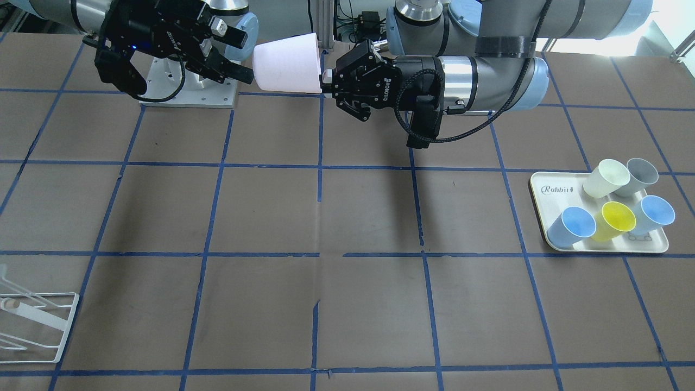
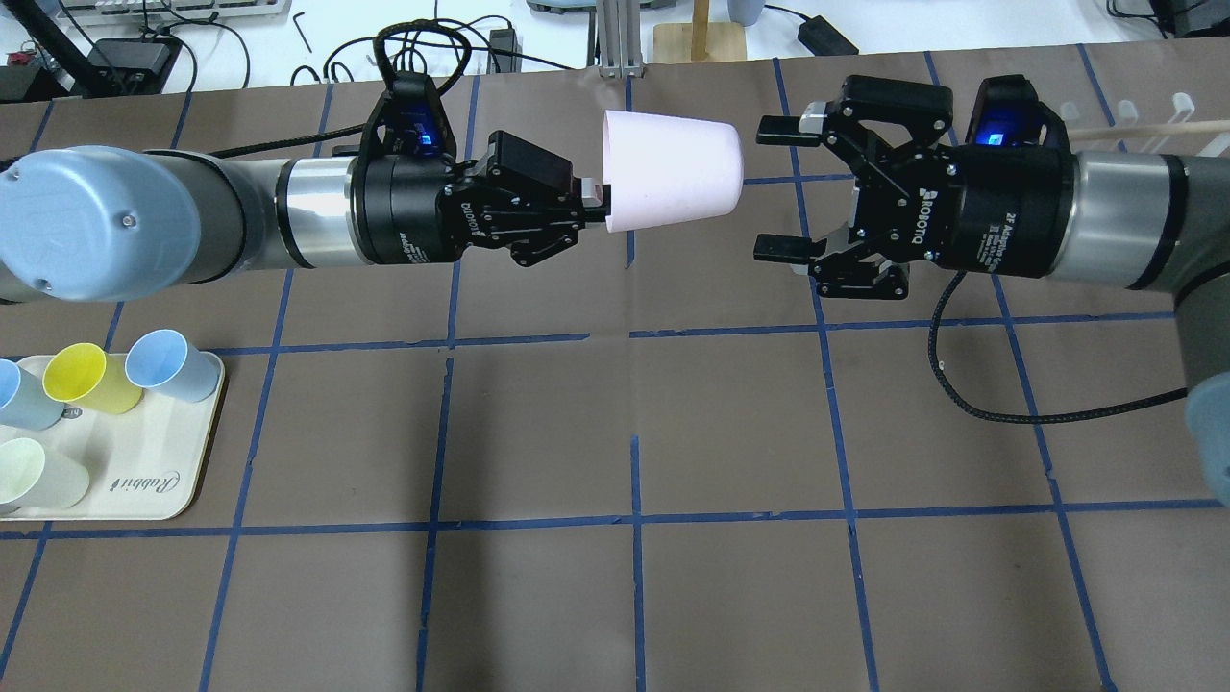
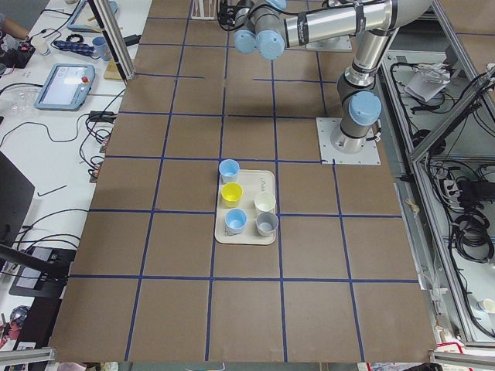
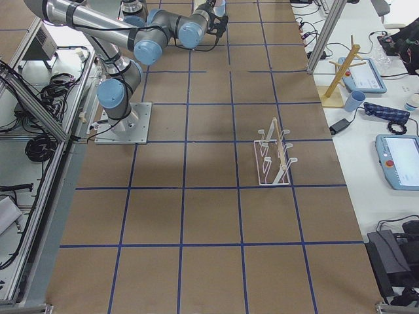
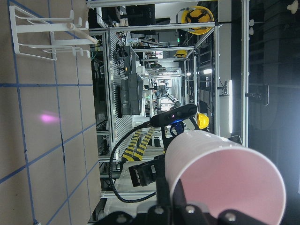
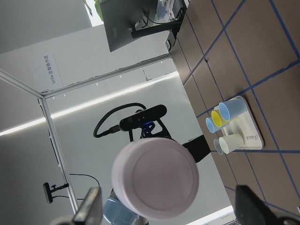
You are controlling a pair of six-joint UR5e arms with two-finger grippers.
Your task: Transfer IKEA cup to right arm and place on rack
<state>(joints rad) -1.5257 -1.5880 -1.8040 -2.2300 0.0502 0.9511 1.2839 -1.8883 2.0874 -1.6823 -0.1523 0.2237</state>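
Brown table (image 2: 730, 432), gridded in blue tape: I see the pink cup (image 2: 673, 173) held on its side in mid-air between the two arms. The left gripper (image 2: 591, 204) is clamped on the cup's rim. The right gripper (image 2: 772, 187) faces the cup's base, jaws spread wide, just short of it. The white wire rack (image 4: 273, 157) stands well apart, on the robot's right. A tray (image 2: 144, 471) of cups sits on its left.

I read the IKEA cup (image 2: 673, 171) as smooth, matt pink plastic. The right arm (image 2: 1124, 231) shows brushed silver metal, the right gripper (image 2: 769, 187) matt black. The rack (image 4: 273, 156) looks like white coated wire with a bare wooden peg. The table (image 2: 538, 605) wears matt brown paper crossed by slightly glossy blue tape (image 2: 636, 520).
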